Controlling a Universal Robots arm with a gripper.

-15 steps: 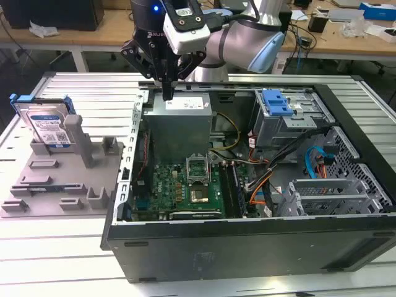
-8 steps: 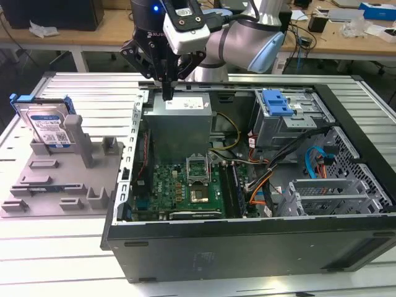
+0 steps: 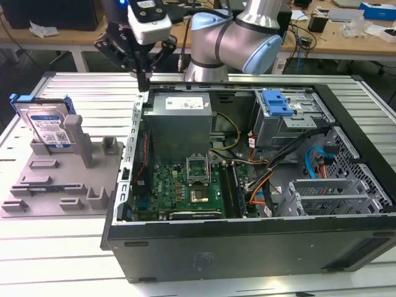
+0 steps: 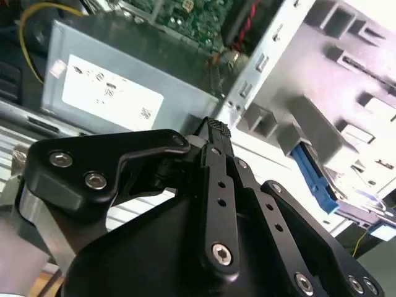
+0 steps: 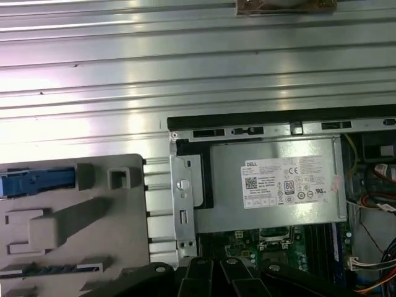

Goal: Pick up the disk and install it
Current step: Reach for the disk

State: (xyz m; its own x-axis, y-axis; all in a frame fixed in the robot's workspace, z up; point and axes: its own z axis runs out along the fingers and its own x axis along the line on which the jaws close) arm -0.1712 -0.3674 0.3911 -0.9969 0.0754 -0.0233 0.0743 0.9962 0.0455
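End effector: the end effector (image 3: pixel 143 83) hangs over the far corner of the open computer case (image 3: pixel 247 247), at the exterior view's left end of its back wall. Its fingers are clenched together with nothing between them; the second wrist view shows the ridged fingertips (image 4: pixel 216 130) pressed into one narrow point.
Arm: the silver and light-blue arm (image 3: pixel 235 37) rises behind the case.
Disk: the disk (image 3: pixel 48 127) stands on edge, leaning slightly, in a grey holder (image 3: pixel 55 179) on the desk (image 3: pixel 80 93), at the exterior view's left of the case and well apart from the end effector. Its white-and-blue label faces the exterior camera. In the first wrist view its blue frame (image 5: pixel 37 181) shows as a strip on top of the holder.
Task status: the disk is not yet picked up.
Case interior: a grey power supply (image 3: pixel 179 120) with a white sticker sits just below the end effector, a green motherboard (image 3: pixel 185 185) lies in front of it, and a blue latch (image 3: pixel 276 103) tops the drive cage towards the exterior view's right.
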